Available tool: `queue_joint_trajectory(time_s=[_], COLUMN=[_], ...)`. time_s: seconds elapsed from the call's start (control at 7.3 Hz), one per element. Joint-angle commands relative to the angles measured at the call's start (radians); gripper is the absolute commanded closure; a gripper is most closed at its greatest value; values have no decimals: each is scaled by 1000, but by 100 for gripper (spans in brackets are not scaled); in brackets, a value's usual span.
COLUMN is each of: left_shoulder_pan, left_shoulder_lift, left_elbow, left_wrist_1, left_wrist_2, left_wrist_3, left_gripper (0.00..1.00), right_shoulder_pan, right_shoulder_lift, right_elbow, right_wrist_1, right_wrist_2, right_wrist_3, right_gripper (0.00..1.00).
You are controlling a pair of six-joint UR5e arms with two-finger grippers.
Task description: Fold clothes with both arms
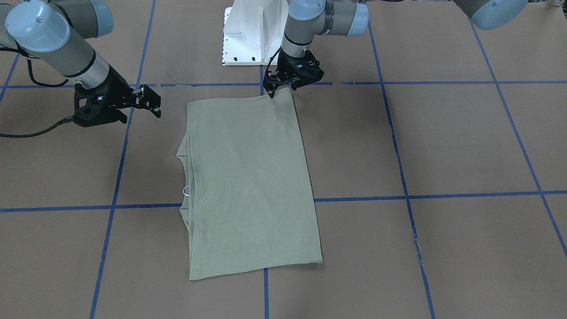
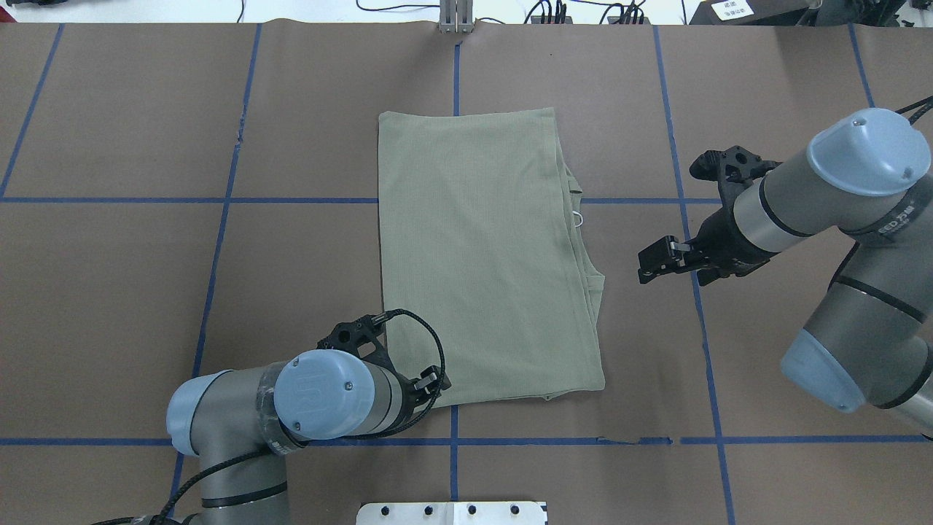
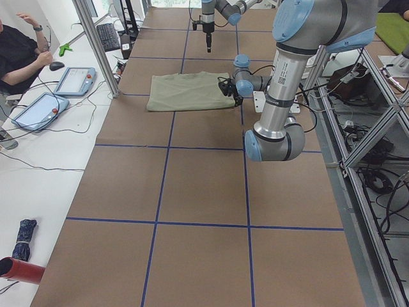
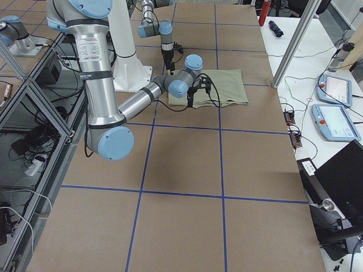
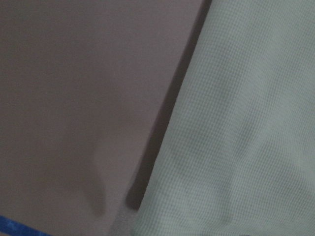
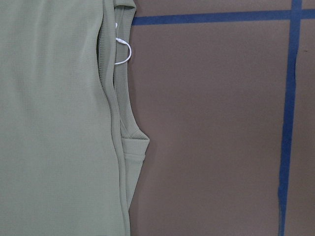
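So the shirt (image 2: pixel 481 255) lies mid-table (image 2: pixel 146 292) folded into a rectangle, left gripper (image 1: pixel 281 90) down at its near corner (can't tell if it's clamped), right gripper (image 2: pixel 643 266) hovering spread apart beside the collar (image 2: pixel 579 219), so I'd guess both need corner grips for another fold.

From overhead: the shirt (image 2: pixel 474 255) lies flat at mid-tabletop (image 2: pixel 146 292), long side running 12 to 6. Its collar (image 2: pixel 583 240) faces 3 o'clock. Down at the shirt's 7 o'clock corner sit the left fingers (image 1: pixel 271 91), right on the edge. Out at 3 o'clock hang the right fingers (image 2: pixel 658 250), clear of the cloth. At 6 o'clock, the pedestal base (image 2: pixel 452 512).
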Motion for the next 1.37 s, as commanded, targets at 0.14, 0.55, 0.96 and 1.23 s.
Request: queue_joint_trajectory(time_s=[0.14,0.55,0.96,1.23], left_shoulder_pan=[-3,-2,0,6], left_shoulder_lift=[2,7,25,33], left_elbow=[1,-4,-50,-119], left_wrist_1=[3,1,15,62], left_wrist_2=[2,5,4,-1], left_wrist_3=[1,1,4,42], left_gripper=[38,99,100,100], right_shoulder_pan=[-1,-1,-11,-120], right_shoulder_lift=[-1,1,2,19], right_elbow=[-2,-1,-1,7], right_wrist_1=[-1,-2,-4,1], right_wrist_2=[-1,-1,-4,-106], right_wrist_3=[0,0,21,192], right_gripper=[0,0,0,0])
